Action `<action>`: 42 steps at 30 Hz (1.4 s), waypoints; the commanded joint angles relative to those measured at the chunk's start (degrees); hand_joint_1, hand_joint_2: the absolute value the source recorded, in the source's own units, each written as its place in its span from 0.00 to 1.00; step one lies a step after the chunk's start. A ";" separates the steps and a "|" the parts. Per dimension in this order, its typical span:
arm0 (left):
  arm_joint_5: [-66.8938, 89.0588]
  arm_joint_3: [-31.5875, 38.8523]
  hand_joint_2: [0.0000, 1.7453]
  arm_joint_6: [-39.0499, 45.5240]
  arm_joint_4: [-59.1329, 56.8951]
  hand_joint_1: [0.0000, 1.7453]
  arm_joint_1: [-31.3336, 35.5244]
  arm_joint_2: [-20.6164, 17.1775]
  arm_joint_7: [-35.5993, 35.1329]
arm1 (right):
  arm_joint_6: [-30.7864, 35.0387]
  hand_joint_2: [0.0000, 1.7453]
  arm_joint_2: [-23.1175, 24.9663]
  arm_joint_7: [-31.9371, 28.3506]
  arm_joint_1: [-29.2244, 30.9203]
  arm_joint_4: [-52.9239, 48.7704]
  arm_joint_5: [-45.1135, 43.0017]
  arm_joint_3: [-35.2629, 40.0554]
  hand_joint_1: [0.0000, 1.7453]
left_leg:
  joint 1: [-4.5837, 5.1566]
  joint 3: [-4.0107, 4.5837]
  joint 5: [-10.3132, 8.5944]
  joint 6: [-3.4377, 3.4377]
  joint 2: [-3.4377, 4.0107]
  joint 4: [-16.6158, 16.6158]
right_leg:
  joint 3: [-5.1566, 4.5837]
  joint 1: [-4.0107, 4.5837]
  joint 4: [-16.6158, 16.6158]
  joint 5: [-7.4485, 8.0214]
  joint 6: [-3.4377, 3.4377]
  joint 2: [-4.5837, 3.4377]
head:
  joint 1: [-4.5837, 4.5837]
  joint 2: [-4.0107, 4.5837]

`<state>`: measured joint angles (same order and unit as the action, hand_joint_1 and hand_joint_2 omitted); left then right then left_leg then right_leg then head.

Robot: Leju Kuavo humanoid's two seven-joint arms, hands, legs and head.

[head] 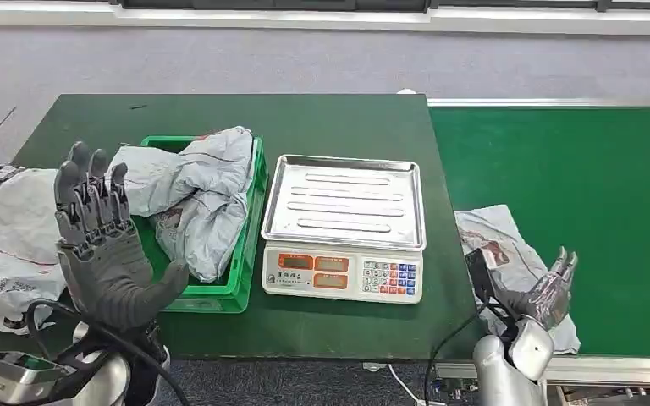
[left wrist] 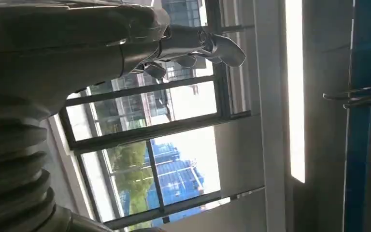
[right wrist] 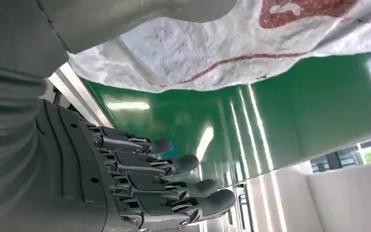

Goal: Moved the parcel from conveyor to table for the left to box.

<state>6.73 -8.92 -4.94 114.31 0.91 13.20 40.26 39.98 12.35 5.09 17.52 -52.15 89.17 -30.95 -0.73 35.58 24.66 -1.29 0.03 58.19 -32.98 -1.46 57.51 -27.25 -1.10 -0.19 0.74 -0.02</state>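
Note:
A grey-white plastic parcel (head: 498, 245) with a red mark lies on the green conveyor belt (head: 575, 194) near its front edge. My right hand (head: 550, 292) rests open just at the parcel's near right side, fingers (right wrist: 174, 166) extended and apart; the parcel (right wrist: 232, 53) shows close beside the thumb in the right wrist view. My left hand (head: 101, 245) is raised open, fingers pointing up and close together, in front of the green crate (head: 241, 279), which holds several grey parcels (head: 199, 199). It holds nothing.
A silver-topped weighing scale (head: 345, 224) stands on the dark green table (head: 305, 118) between crate and conveyor. More white parcels (head: 4, 237) lie at the table's left end. Grey floor runs behind.

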 commanded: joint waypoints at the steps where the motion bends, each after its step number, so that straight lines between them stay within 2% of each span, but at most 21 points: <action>1: 0.31 -3.22 1.00 0.85 -2.91 0.00 1.07 -3.46 -0.26 | 0.02 1.00 -3.46 2.42 4.25 13.06 0.83 -3.59 0.00 | -0.03 -0.22 0.01 0.06 -0.02 -0.12 | 0.24 0.05 -0.16 0.01 0.10 0.04 | 0.02 0.00; 7: 0.31 -3.22 1.00 0.85 -2.91 0.00 1.07 -3.46 -0.26 | 0.02 1.00 -3.46 2.42 4.25 13.06 0.83 -3.59 0.00 | -0.01 -0.19 0.00 0.05 -0.03 -0.11 | 0.19 0.02 -0.13 0.00 0.10 0.05 | 0.02 0.00; 11: 1.00 -3.59 1.00 1.18 -3.52 0.00 1.20 -3.30 -0.26 | 0.02 1.00 -5.47 6.94 5.51 19.23 0.83 -2.21 0.00 | 0.00 -0.19 0.01 0.05 -0.06 -0.10 | 0.19 0.02 -0.13 -0.01 0.08 0.07 | 0.02 0.00; 22: 1.38 -3.96 1.00 -1.03 -6.41 0.00 3.23 -3.27 -0.26 | 0.02 1.00 -8.03 11.25 7.83 30.07 0.76 -3.00 0.00 | -0.01 -0.13 0.00 0.04 -0.05 -0.05 | 0.14 0.02 -0.08 -0.01 0.07 0.06 | 0.02 0.00; 23: 1.38 -3.96 1.00 -1.03 -6.41 0.00 3.23 -3.27 -0.26 | 0.02 1.00 -8.03 11.25 7.83 30.07 0.76 -3.00 0.11 | -0.02 -0.22 0.00 0.06 -0.08 -0.11 | 0.24 0.04 -0.15 0.00 0.10 0.09 | 0.02 0.00; 24: 1.20 -3.88 1.00 -1.12 -6.76 0.00 3.41 -3.14 -0.26 | -0.40 1.00 -8.25 11.27 7.64 30.61 0.68 -3.18 0.50 | -0.02 -0.19 0.00 0.05 -0.08 -0.09 | 0.21 0.03 -0.13 -0.01 0.08 0.08 | 0.02 0.00; 25: 1.10 -3.86 1.00 -1.28 -6.92 0.00 3.52 -3.09 -0.26 | -0.46 1.00 -8.41 11.50 7.55 30.97 0.77 -3.33 1.00 | -0.04 -0.29 0.00 0.07 -0.10 -0.16 | 0.32 0.06 -0.22 0.00 0.12 0.11 | 0.02 0.00; 38: 2.10 -4.24 1.00 0.22 -8.40 0.00 3.20 -3.78 -0.26 | 0.02 1.00 -8.71 10.51 7.64 31.30 0.80 -4.06 1.00 | 0.00 -0.15 0.00 0.04 -0.08 -0.05 | 0.18 0.01 -0.10 -0.01 0.06 0.10 | 0.00 0.00; 42: 1.93 -4.94 1.00 1.20 -8.32 0.00 3.16 -4.32 -0.26 | 0.02 1.00 -6.86 7.89 5.47 22.96 0.38 -5.18 1.00 | -0.02 -0.28 0.01 0.06 -0.13 -0.11 | 0.34 0.04 -0.17 -0.03 0.11 0.17 | 0.02 0.00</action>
<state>8.57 -11.39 -4.96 109.39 2.42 11.76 40.24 40.24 4.76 15.43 24.04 -25.75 90.07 -31.36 -0.72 35.48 24.66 -1.28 0.03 58.21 -32.89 -1.47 57.48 -27.24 -1.11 -0.19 0.76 -0.02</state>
